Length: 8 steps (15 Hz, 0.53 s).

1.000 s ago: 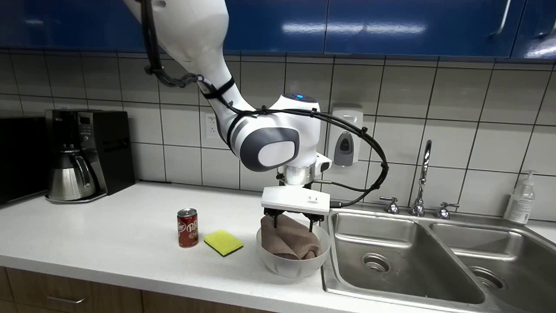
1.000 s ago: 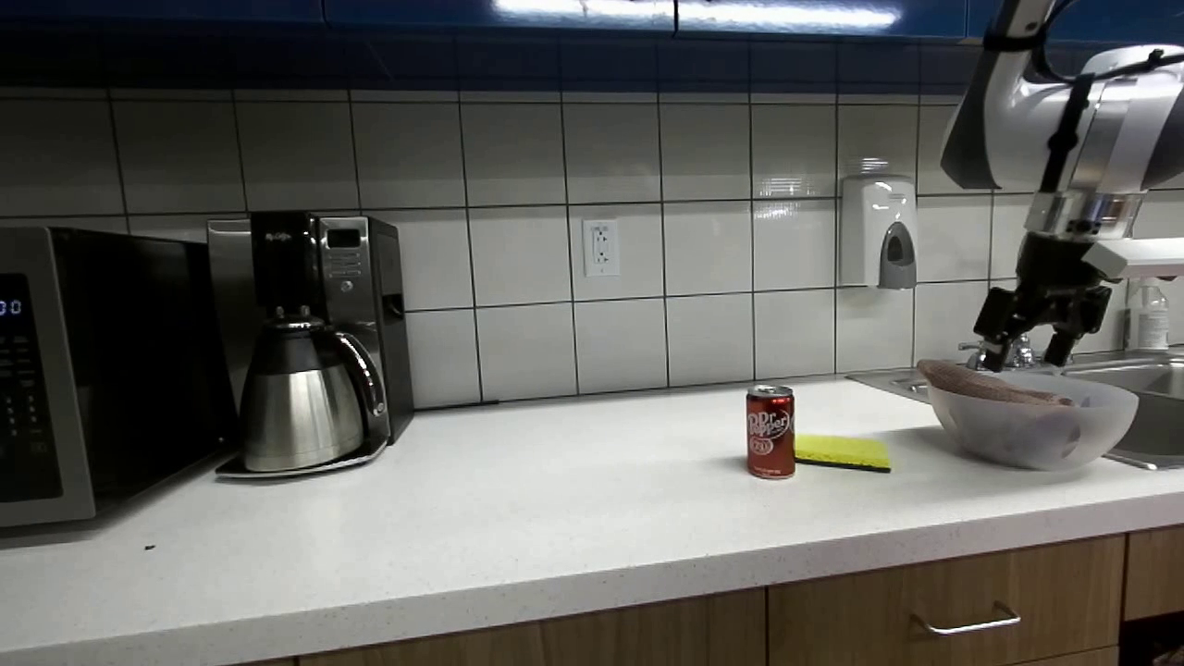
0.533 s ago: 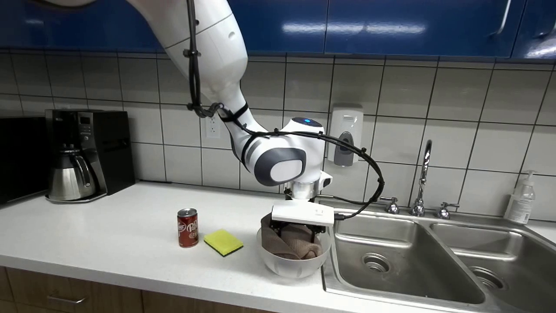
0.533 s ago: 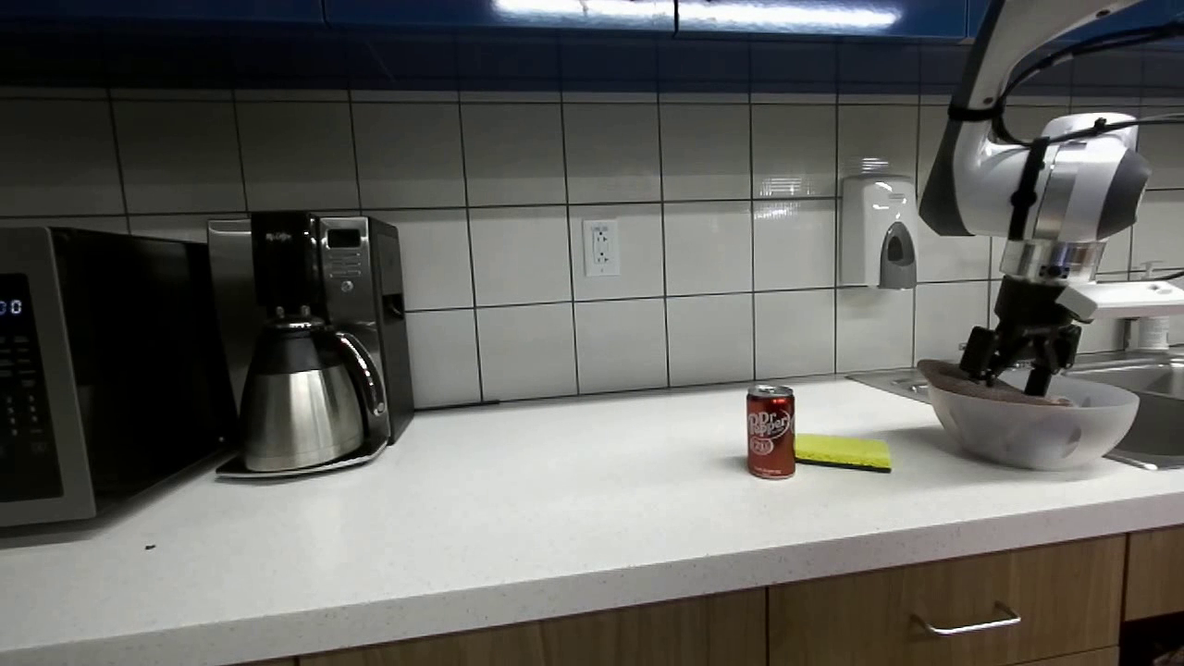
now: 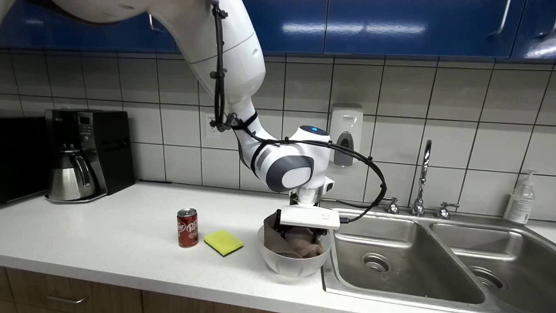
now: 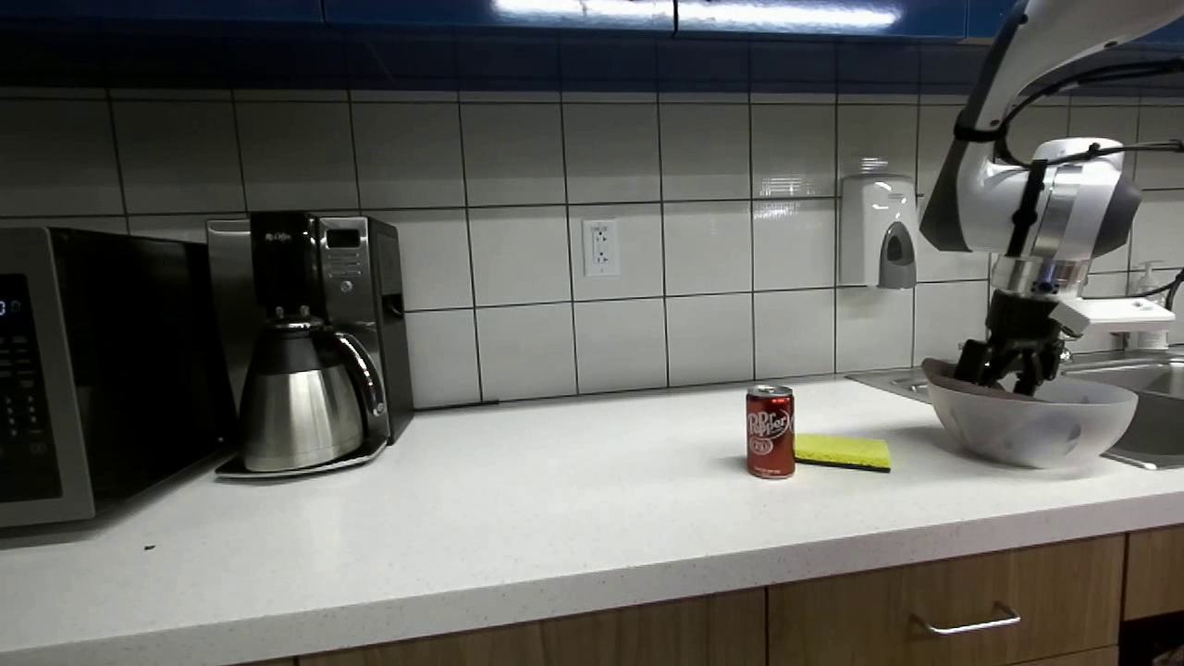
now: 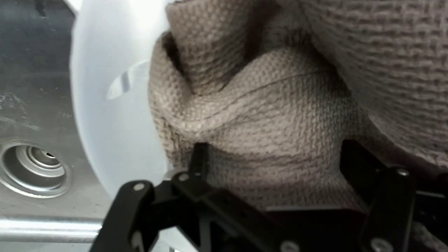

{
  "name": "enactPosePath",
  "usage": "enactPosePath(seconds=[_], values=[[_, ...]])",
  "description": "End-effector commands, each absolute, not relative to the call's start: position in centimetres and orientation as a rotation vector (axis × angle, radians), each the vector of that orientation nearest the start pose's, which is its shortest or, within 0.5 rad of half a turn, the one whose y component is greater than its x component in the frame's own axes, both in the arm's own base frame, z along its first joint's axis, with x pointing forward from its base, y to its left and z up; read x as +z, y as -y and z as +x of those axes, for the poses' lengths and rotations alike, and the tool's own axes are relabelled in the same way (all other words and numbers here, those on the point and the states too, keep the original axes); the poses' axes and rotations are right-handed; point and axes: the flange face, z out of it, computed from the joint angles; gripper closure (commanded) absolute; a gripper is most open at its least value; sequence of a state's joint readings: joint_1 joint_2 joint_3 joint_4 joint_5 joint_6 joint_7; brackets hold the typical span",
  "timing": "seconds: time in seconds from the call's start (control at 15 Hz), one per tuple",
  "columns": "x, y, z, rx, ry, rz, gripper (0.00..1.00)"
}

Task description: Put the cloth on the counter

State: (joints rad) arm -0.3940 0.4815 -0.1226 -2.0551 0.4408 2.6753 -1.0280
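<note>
A brown woven cloth (image 5: 278,244) lies bunched in a translucent white bowl (image 5: 292,267) on the white counter (image 5: 130,243), beside the sink. In an exterior view the cloth (image 6: 942,373) shows only as an edge above the rim of the bowl (image 6: 1031,433). My gripper (image 5: 299,237) points down into the bowl, its fingers among the folds. In the wrist view the gripper (image 7: 274,150) is open, fingers wide apart, with the cloth (image 7: 273,122) between and around them. The lower fingertips are partly hidden by the cloth and bowl in both exterior views.
A red soda can (image 5: 187,228) and a yellow sponge (image 5: 223,242) stand on the counter left of the bowl. The double sink (image 5: 417,221) with its faucet (image 5: 421,182) is right of it. A coffee maker (image 6: 314,342) and microwave (image 6: 111,379) stand farther left.
My gripper has come down from above the bowl into the cloth, moving slightly right in an exterior view. The cloth's folds have been pushed in, and its left part stands up beside a finger.
</note>
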Motion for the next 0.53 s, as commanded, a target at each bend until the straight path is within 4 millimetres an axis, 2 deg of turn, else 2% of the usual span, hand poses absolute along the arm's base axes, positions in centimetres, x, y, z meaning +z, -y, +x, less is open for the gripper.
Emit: enactPosePath(seconds=[0.0,0.47], values=[[21.51,31.55,52.93,-0.341,0.251,-3.068,0.34],[21.84,31.60,52.84,-0.347,0.245,-3.045,0.88]])
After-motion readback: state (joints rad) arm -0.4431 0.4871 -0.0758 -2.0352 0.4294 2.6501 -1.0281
